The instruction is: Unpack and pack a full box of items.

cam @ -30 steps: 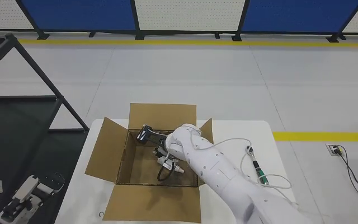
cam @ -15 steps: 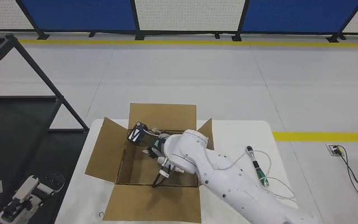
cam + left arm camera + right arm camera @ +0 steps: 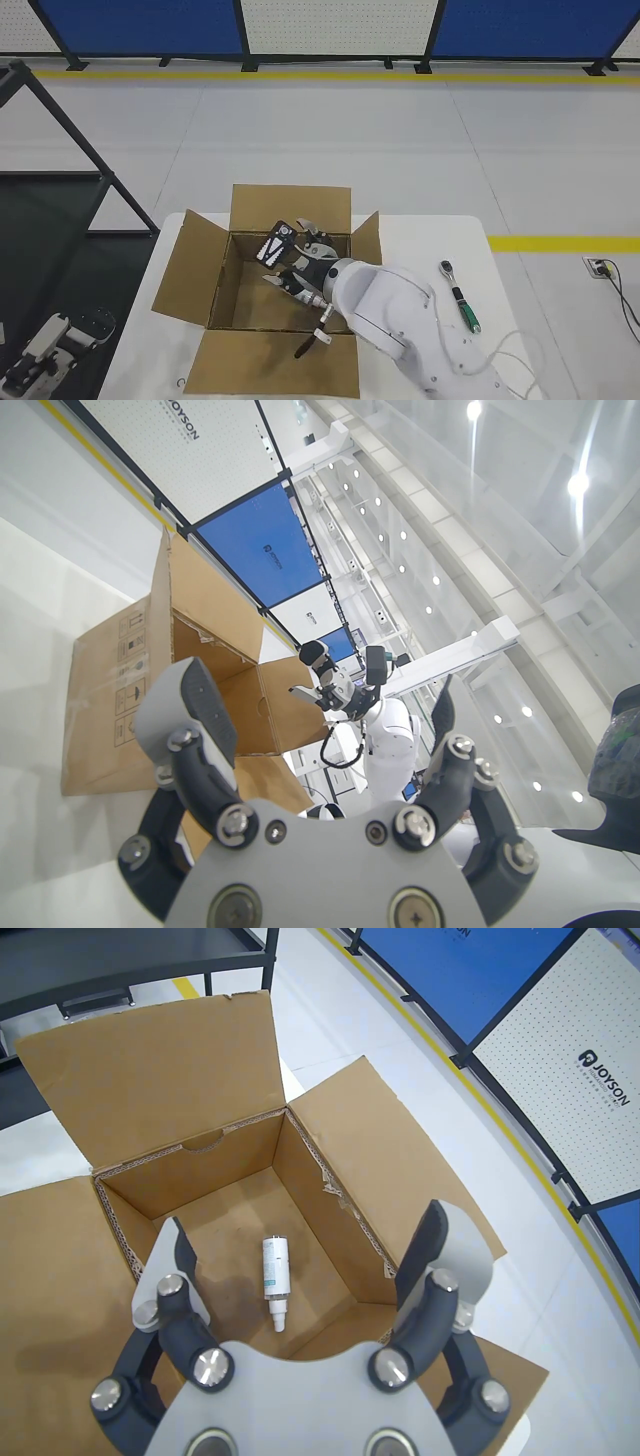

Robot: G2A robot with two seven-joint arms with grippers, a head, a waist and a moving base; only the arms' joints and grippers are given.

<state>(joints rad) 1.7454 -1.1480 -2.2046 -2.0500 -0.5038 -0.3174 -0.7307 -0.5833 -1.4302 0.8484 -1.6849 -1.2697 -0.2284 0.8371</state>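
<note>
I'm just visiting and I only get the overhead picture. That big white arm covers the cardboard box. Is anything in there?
Observer: Yes. One white spray bottle lies flat on the floor of the box, with nothing else around it.
Operator: Is the arm holding it?
Observer: No. The right gripper hangs over the box, open and empty, with the bottle lying below it.
Operator: And on the robot's other side?
Observer: The left gripper is open and empty too. It is outside the box, facing its side wall.
</note>
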